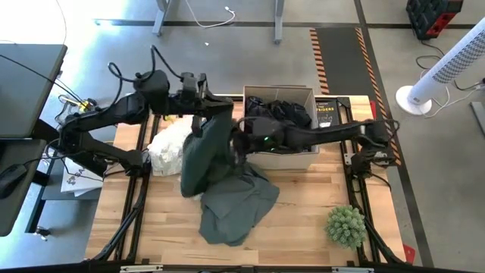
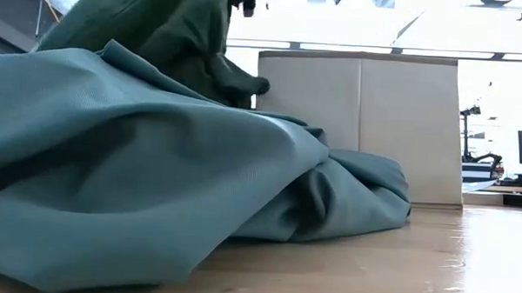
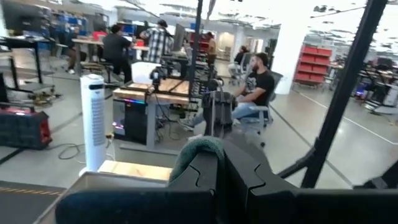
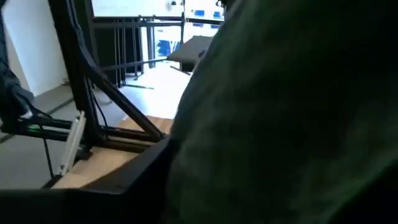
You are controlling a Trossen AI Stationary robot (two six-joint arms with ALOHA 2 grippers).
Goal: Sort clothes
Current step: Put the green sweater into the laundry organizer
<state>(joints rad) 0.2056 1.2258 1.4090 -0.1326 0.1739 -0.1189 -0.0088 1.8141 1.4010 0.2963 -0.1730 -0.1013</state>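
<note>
Overhead downward; table-level close behind grey-green garment; two wrist views

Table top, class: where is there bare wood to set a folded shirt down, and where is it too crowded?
Bare wood lies on the table between the grey-green garment and the small green plant, and along the front left corner. The back is crowded: white garment, cardboard box, book and both arms.

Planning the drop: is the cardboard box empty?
No. The cardboard box already holds a black garment, visible from above.
</note>
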